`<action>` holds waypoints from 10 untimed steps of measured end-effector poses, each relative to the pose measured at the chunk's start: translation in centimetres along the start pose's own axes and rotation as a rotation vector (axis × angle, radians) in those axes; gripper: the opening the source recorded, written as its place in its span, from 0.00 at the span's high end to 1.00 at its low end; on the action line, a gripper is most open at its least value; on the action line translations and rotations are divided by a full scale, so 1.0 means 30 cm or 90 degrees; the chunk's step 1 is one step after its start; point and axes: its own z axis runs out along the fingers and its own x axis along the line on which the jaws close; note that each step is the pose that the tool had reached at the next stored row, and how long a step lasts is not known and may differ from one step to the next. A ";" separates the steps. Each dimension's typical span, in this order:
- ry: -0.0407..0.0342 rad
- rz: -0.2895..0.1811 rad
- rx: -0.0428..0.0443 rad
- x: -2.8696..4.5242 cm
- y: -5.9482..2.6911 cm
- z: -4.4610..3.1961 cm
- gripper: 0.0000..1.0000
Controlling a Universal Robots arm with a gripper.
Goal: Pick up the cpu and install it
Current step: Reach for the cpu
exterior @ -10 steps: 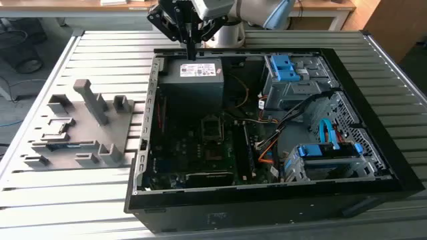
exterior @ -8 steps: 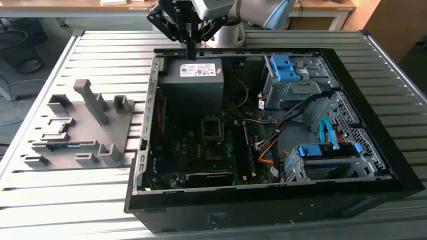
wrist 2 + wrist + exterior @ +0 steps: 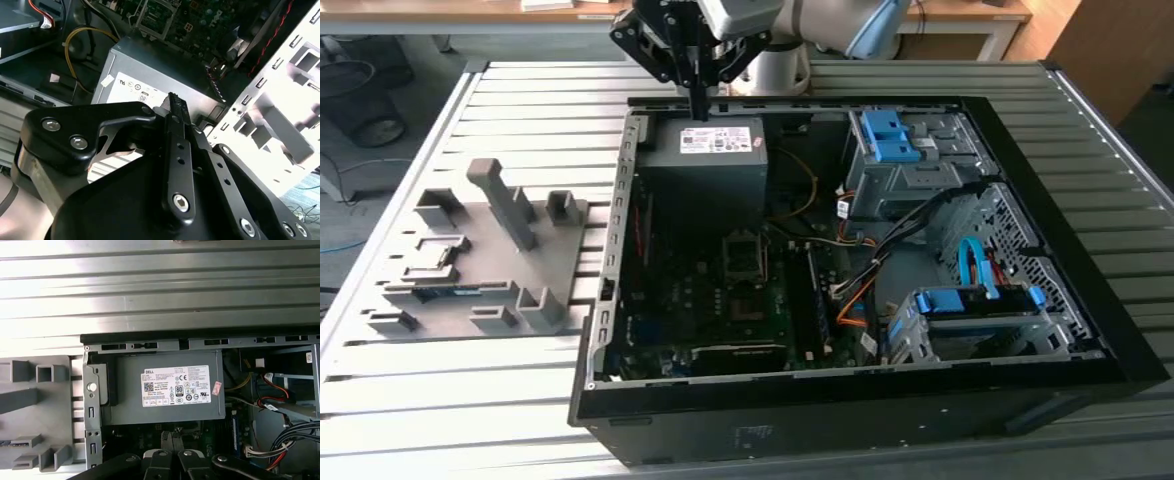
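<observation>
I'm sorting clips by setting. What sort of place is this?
Likely a robotics lab bench: an open computer case on a slatted metal table, a grey parts fixture beside it, a gripper above.

Robotics lab — slatted bench [image 3: 414, 420], open computer case [image 3: 854, 415]

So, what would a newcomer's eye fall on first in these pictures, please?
The open black case takes up the middle of the slatted table, with blue drive brackets at the exterior view's right. The gripper, shut, hangs over the grey power supply. A grey fixture lies beside the case at the exterior view's left.
</observation>
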 end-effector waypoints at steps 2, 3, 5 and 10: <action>-0.0001 0.000 0.0000 0.017 -0.001 0.000 0.90; -0.0002 0.000 0.0000 0.028 -0.002 -0.001 0.90; -0.0007 0.000 -0.0001 0.056 -0.004 -0.001 0.90; -0.0016 0.000 -0.0002 0.119 -0.009 -0.003 0.90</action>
